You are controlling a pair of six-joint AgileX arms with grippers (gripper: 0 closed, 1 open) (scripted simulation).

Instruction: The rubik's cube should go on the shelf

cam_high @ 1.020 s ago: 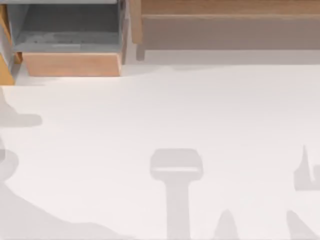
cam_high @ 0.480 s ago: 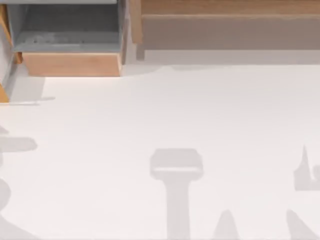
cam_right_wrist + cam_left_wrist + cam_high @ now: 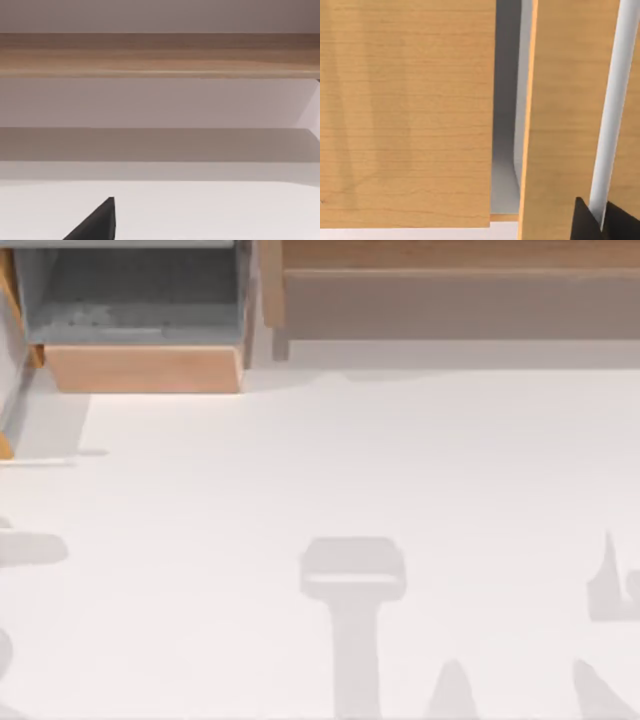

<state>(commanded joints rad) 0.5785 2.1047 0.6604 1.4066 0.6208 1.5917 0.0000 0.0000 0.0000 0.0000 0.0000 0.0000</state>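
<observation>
The white table (image 3: 330, 470) lies bare across the middle of the top view, marked by grey shadows along its near edge and at both sides. At the back, toward the right, the shelf (image 3: 460, 302) runs long and wide, its light-brown ledge above an open, shadowed brownish-grey space. To its left, just beside it with a narrow gap between, stands a grey-lined box compartment (image 3: 140, 300) with a wooden front panel; a wooden edge shows at the far left of the table. Nothing on the open table stands before the shelf. The rubik's cube cannot be made out on the table, on the ledge or in the compartment, so I cannot tell where it lies. The left wrist view looks close upon wooden panels (image 3: 405, 115) with a grey-white gap between them, and a dark fingertip of the left gripper (image 3: 585, 222) rises at the frame's lower edge; whether its fingers are open or closed cannot be told. The right wrist view faces the shelf's wooden ledge (image 3: 160, 55) with the table before it, and one dark fingertip of the right gripper (image 3: 97, 222) shows low in the frame; its fingers' state likewise cannot be told.
</observation>
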